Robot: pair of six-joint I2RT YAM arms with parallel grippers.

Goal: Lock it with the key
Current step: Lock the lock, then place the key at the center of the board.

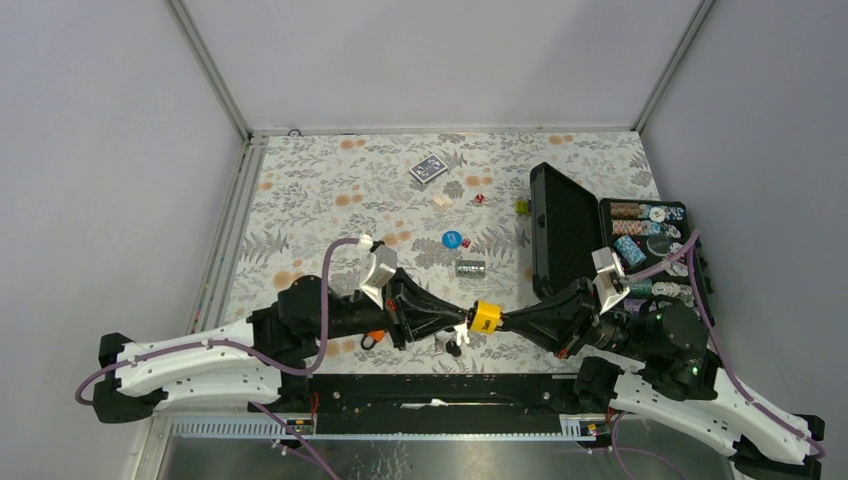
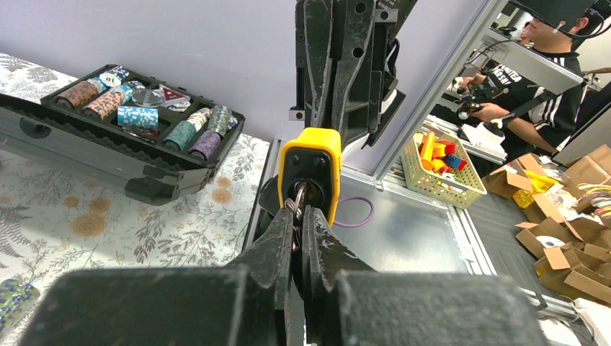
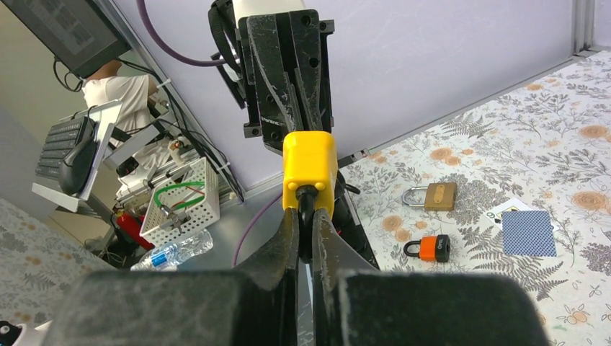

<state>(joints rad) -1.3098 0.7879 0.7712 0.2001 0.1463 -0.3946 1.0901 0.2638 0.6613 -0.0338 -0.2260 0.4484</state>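
While the left gripper (image 2: 301, 216) has its fingertips pressed tight on the key (image 2: 298, 196), that sliver of silver metal sits right at the round keyway in the end face of the yellow padlock (image 2: 311, 167). From the other side comes the right gripper (image 3: 305, 220), its fingers closed hard on the black shackle (image 3: 306, 198), and the yellow body stands just past the tips. So the two arms meet nose to nose, and the padlock hangs in the air between them, a little in from the near edge of the table (image 1: 300, 200), well above the floral cloth. How deep the key sits cannot be told from here. Below, on the cloth, lie a small orange padlock (image 3: 429, 247) and a brass padlock (image 3: 432, 196) near each other, with a blue-backed playing card (image 3: 529, 233) just beside them. Farther right, an open black case (image 1: 562, 235) holds rows of poker chips (image 1: 640, 225). Well apart, toward the far wall, a deck of cards (image 1: 429, 169) lies flat.
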